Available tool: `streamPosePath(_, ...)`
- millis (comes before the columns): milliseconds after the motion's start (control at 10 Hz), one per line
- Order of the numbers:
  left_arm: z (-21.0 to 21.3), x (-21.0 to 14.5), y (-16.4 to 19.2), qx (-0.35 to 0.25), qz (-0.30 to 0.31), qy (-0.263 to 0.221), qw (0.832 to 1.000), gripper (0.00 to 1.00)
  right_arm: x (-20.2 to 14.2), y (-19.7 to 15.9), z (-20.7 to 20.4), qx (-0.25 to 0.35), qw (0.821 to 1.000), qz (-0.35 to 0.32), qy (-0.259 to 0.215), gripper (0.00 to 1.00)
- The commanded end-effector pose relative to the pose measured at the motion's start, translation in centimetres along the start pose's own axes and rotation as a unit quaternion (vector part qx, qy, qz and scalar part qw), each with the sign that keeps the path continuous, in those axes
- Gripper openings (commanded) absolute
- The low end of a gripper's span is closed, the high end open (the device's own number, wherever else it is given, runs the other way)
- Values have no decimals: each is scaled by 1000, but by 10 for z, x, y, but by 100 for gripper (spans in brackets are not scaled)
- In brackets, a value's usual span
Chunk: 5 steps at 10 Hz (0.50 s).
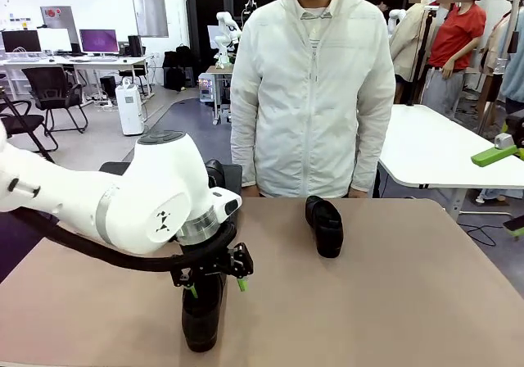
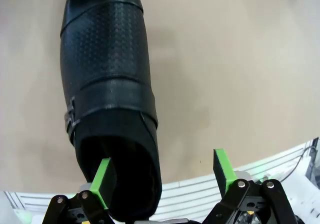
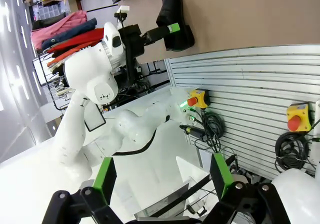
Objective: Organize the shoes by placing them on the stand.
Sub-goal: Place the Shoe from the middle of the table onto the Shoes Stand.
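We see two black shoes on the smooth beige table (image 1: pixel 426 301). The near shoe (image 1: pixel 202 322) lies close to the near edge, a little left of the middle, and its long axis runs from near to far. In the left wrist view its leather is shiny, the upper part has a fine dotted texture, a smooth band crosses it, and a small metal buckle sits on one side. Its opening is a dark oval hollow at the heel end.

The left gripper (image 1: pixel 216 287) hangs over this heel end with its jaws wide apart and holds nothing. One green pad (image 2: pixel 102 180) stands over the rim of the opening; we cannot tell if it touches the leather. The other pad (image 2: pixel 223 166) is beside the shoe, above the bare table.

The far shoe (image 1: pixel 325 226) lies right of the middle near the far edge, just in front of a person (image 1: pixel 311 97) in a white jacket. It is well apart from the near shoe.

The right gripper (image 3: pixel 162 176) is also wide open and empty, away from the table top.
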<state>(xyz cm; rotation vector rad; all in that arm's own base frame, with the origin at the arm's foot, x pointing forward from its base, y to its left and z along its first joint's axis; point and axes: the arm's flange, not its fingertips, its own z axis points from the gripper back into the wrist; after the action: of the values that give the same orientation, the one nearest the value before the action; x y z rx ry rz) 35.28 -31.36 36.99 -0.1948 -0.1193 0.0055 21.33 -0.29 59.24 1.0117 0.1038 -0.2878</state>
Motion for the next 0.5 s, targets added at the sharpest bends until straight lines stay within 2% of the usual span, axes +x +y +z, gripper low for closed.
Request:
streamPosePath(0, -12, 12, -7, 12, 7, 10, 1000, 100, 0, -1, 0, 0, 1000, 5, 2, 100)
streamPosePath(300, -15, 14, -10, 32, 19, 10, 999, 100, 0, -1, 0, 0, 1000, 5, 2, 100)
streamPosePath(400, -15, 13, -12, 45, 10, 0, 999, 40, 0, -1, 0, 0, 1000, 5, 2, 100)
